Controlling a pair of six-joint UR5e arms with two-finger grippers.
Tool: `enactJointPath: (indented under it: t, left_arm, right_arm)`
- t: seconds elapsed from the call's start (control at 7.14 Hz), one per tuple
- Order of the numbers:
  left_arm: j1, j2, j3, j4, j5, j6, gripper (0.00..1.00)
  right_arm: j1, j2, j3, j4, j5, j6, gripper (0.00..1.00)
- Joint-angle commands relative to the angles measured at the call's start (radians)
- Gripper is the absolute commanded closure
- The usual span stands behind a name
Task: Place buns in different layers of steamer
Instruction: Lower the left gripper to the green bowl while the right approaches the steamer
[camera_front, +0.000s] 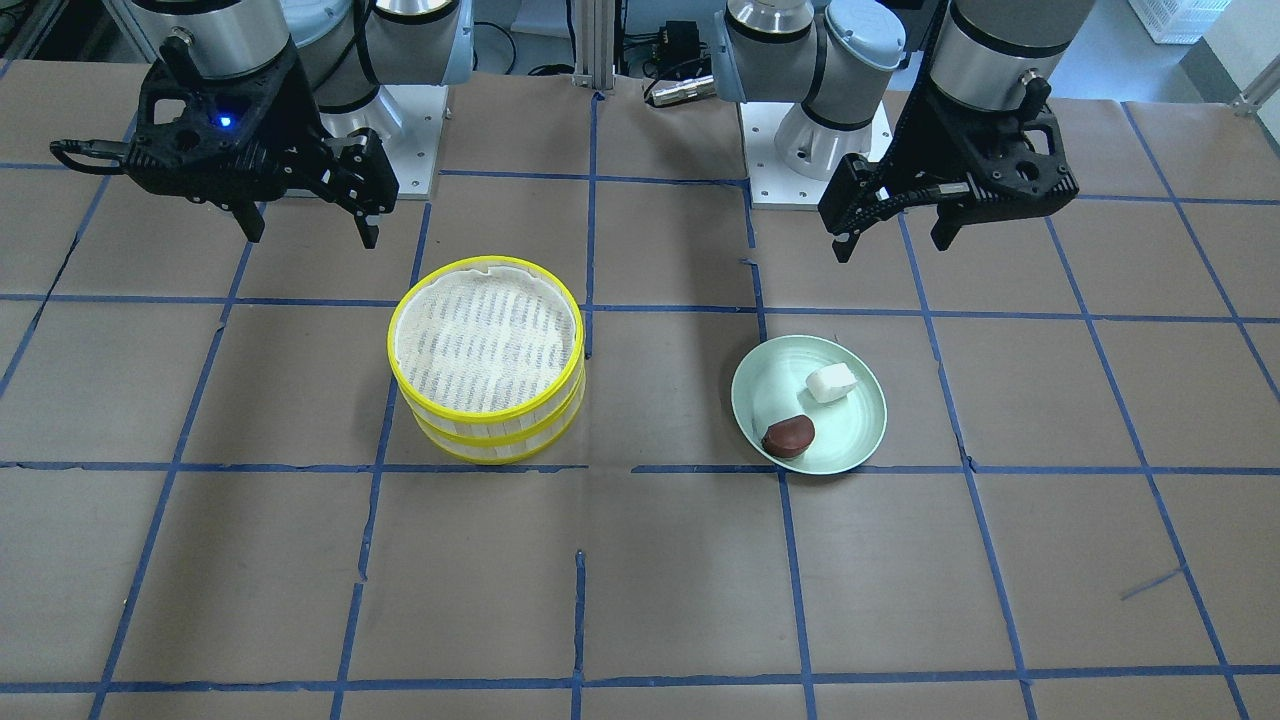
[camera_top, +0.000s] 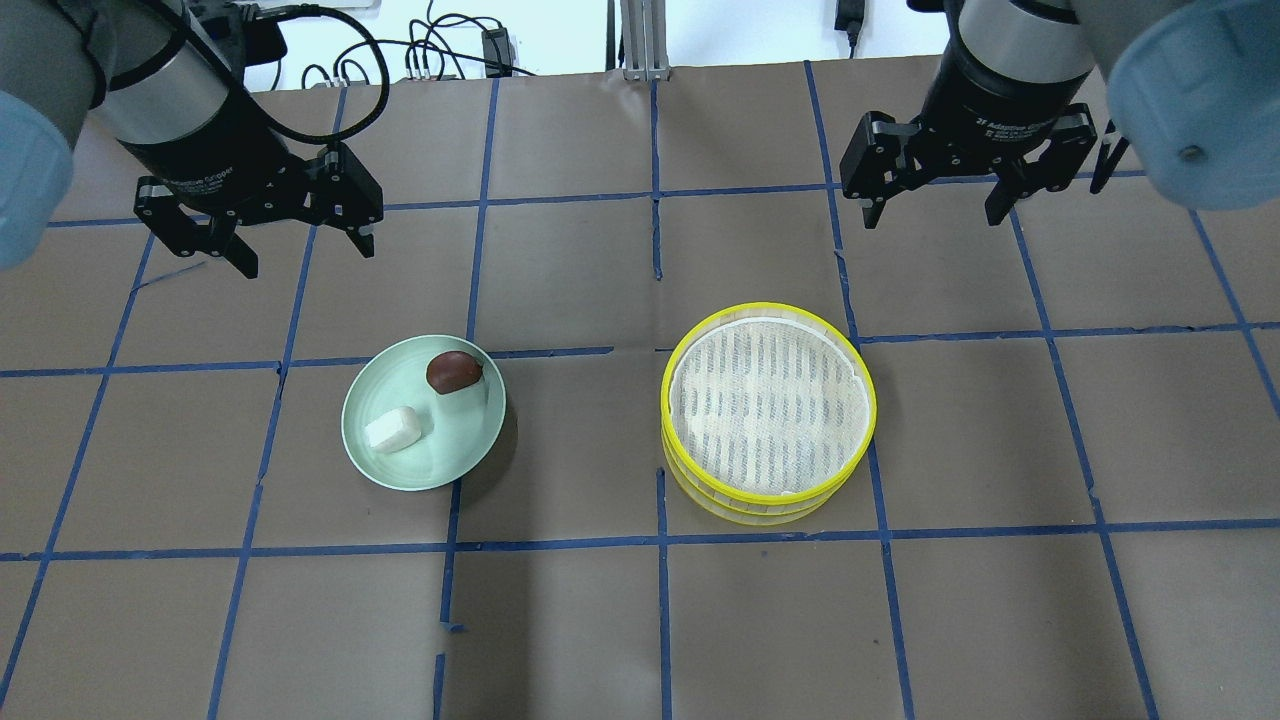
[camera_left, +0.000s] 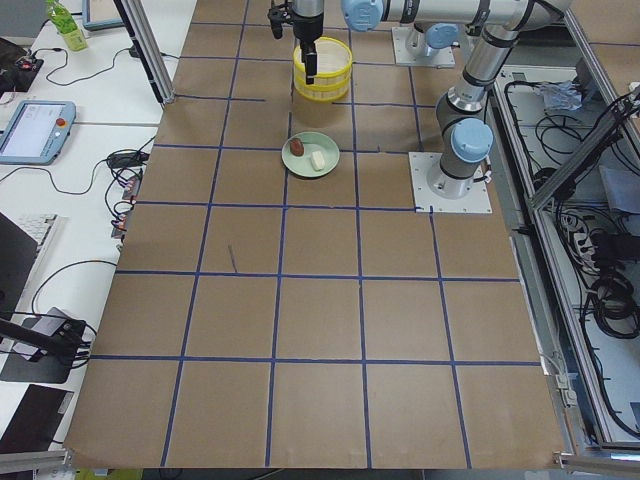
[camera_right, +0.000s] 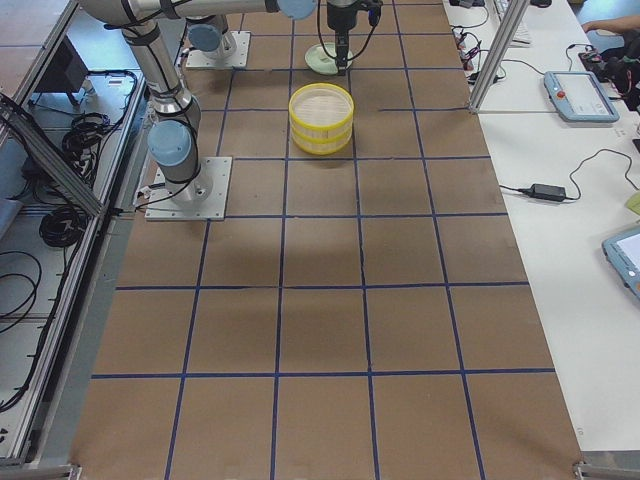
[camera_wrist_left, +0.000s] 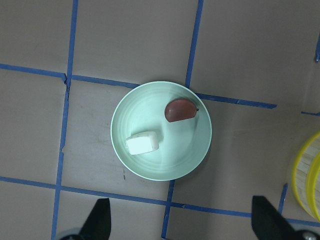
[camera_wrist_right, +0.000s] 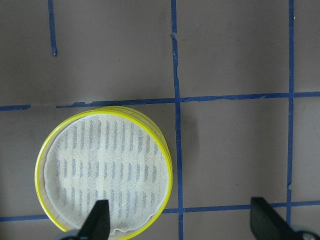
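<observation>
The two steamer layers (camera_top: 768, 412) stand stacked, yellow rims, white lined bottom, the top one empty; they also show in the front view (camera_front: 487, 358) and right wrist view (camera_wrist_right: 104, 171). The white bun (camera_top: 397, 430) and the reddish-brown bun (camera_top: 454, 371) lie on a pale green plate (camera_top: 460, 455), also in the left wrist view, white bun (camera_wrist_left: 142, 143), brown bun (camera_wrist_left: 180, 110). My left gripper (camera_top: 300, 248) is open and empty, high above the table beyond the plate. My right gripper (camera_top: 935, 212) is open and empty, beyond the steamer.
The table is brown paper with a blue tape grid. The plate (camera_front: 860, 440) sits about a grid square from the steamer. Both arm bases (camera_front: 800, 150) stand at the table's robot side. Monitors and cables lie on side desks (camera_right: 560, 90).
</observation>
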Motion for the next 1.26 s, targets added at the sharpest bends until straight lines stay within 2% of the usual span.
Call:
enactJointPath:
  t: [0.0, 0.42, 0.56, 0.7, 1.12]
  left_arm:
    - [0.002, 0.001, -0.001, 0.000, 0.001, 0.002, 0.00]
    - [0.002, 0.005, -0.002, -0.004, 0.002, 0.003, 0.00]
    - [0.014, 0.010, -0.017, -0.015, 0.002, 0.069, 0.00]
    - [0.040, -0.004, -0.056, -0.005, -0.001, 0.166, 0.00]
    - [0.072, -0.044, -0.232, 0.132, 0.001, 0.170, 0.00]
  right_arm:
    - [-0.008, 0.002, -0.008, 0.013, -0.001, 0.001, 0.00]
    - [-0.011, 0.002, -0.001, 0.018, -0.001, -0.005, 0.00]
    - [-0.014, 0.002, 0.002, 0.021, -0.002, -0.005, 0.00]
    - [-0.011, 0.002, 0.004, 0.023, -0.002, -0.005, 0.00]
    - [-0.008, 0.005, 0.042, 0.017, 0.007, -0.014, 0.00]
